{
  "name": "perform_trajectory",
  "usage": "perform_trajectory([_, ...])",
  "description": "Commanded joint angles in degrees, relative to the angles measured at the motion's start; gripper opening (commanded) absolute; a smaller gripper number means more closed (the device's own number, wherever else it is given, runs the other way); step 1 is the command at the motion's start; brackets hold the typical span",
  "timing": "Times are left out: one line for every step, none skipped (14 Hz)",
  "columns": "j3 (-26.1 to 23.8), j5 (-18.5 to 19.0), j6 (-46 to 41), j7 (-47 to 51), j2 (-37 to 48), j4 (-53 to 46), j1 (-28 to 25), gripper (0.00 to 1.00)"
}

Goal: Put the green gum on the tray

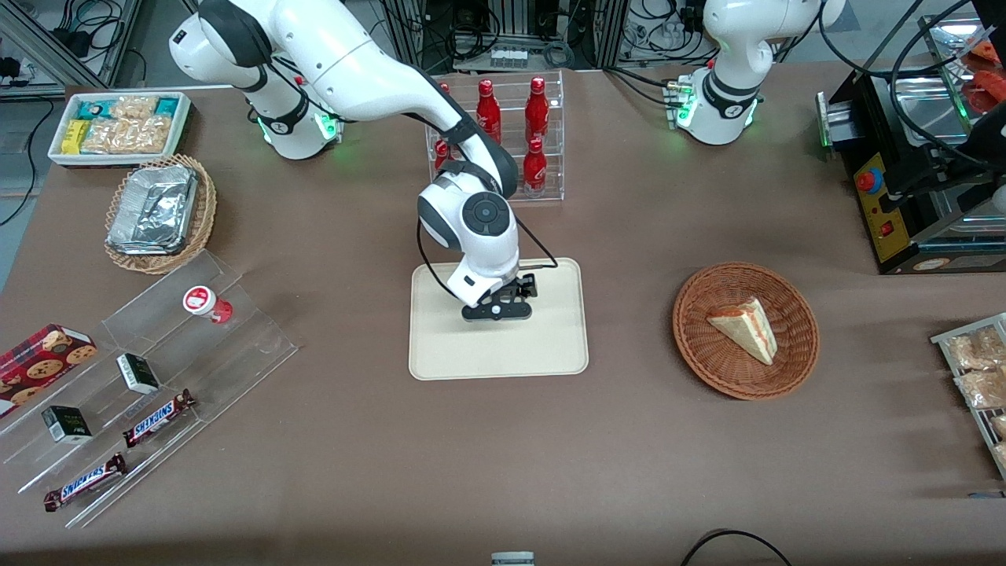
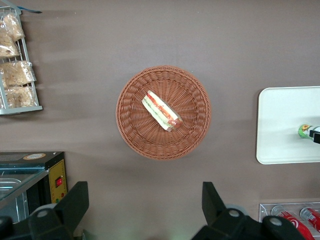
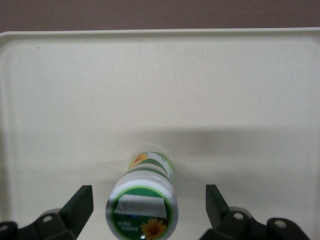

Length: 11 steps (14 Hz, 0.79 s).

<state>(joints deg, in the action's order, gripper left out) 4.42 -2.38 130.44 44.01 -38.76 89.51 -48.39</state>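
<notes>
The green gum [image 3: 142, 210] stands upright on the cream tray [image 3: 160, 90], its white lid ringed in green facing the wrist camera. My right gripper [image 3: 148, 197] is open around it, with a gap between each dark finger [image 3: 82, 200] and the bottle. In the front view the gripper [image 1: 497, 313] hangs low over the tray [image 1: 542, 346] and hides the gum. The left wrist view shows the gum [image 2: 304, 131] on the tray [image 2: 282, 125], beside the gripper's black edge.
A red-lidded bottle [image 1: 206, 303] stands on the clear stepped stand [image 1: 251, 338] toward the working arm's end. A wicker basket [image 1: 707, 354] holding a sandwich sits toward the parked arm's end. A clear rack of red bottles [image 1: 511, 134] stands farther from the camera than the tray.
</notes>
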Motion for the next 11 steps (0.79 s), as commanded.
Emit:
perform_trajectory([0.15, -0.88, -5.53, -2.26, 7.97, 2.49, 1.62, 1.0])
perform_trajectory([0.15, -0.87, -6.41, -4.27, 11.48, 4.6, 3.28, 1.0])
perform_trajectory([0.06, -0.96, -6.51, -6.81, 15.09, 7.31, 4.69, 1.0])
perform_trajectory([0.06, -1.22, -6.34, -7.79, 18.95, 10.47, 6.53, 1.0])
perform_trajectory([-0.03, -1.23, -6.68, -8.15, 22.64, 13.11, 8.46, 1.0])
perform_trajectory([-0.03, -1.23, -7.47, -8.85, 25.73, 15.49, 10.14, 1.0])
perform_trajectory([-0.03, -1.23, -9.74, -11.29, 28.89, 17.43, 11.81, 1.0])
perform_trajectory([-0.03, -1.23, -12.63, -13.76, 31.36, 18.32, 13.91, 1.0])
perform_trajectory([-0.03, -1.23, -15.88, -15.61, 33.64, 18.5, 16.54, 1.0])
perform_trajectory([-0.03, -1.23, -18.44, -16.93, 35.41, 18.42, 18.92, 1.0])
perform_trajectory([-0.03, -1.23, -20.81, -19.64, 37.08, 18.33, 21.73, 1.0])
